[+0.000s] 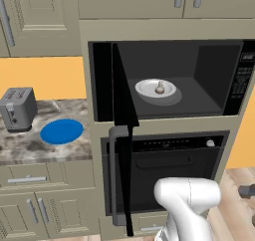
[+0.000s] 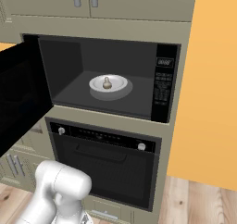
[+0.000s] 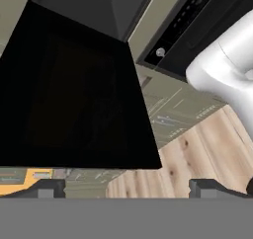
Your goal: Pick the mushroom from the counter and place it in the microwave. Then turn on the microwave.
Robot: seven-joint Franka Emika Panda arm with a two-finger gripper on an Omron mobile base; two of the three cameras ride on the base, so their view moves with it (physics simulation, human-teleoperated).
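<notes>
While the microwave (image 1: 164, 78) door (image 1: 122, 135) hangs open, the mushroom (image 1: 160, 88) sits inside on its white turntable plate (image 1: 149, 89). Below the door, the gripper (image 3: 126, 187) is spread wide, grasping nothing.

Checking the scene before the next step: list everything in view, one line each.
mushroom: one, tan, on the white plate inside the microwave
plate: one, white, on the microwave floor
microwave: one, black, built in, door swung open
oven: one, black, below the microwave
counter: one, speckled grey-brown, left of the microwave
toaster: one, grey, on the counter
blue plate: one, on the counter
tool: one, dark fingers, open, empty, low beside the open door
</notes>
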